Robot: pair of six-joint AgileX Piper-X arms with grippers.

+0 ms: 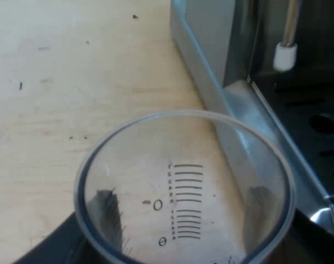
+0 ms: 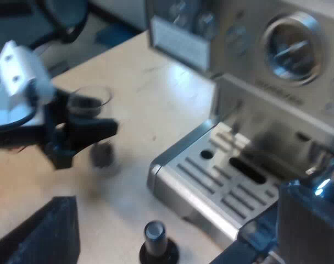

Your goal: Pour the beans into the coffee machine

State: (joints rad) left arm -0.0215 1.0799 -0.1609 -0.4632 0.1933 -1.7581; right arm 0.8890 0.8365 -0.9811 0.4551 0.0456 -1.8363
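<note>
- Beside the espresso machine (image 1: 211, 49), over the wooden table (image 1: 57, 82), the measuring glass (image 1: 183, 165) stands upright.
- Left gripper (image 1: 183, 212) is clenched on the glass, one black finger against each side of its wall.
- Whether the glass touches the table cannot be determined.
- From the right wrist view, the glass is near a corner of the drip tray (image 2: 211, 176).
- Right gripper (image 2: 181, 209) is released, fingers wide apart, grasping nothing.
- Tamper (image 2: 156, 242), black-knobbed, stands on the table just before the tray.

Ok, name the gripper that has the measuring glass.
The left gripper: its fingers clamp the measuring glass beside the espresso machine; the right gripper has its fingers spread open, empty.
</note>
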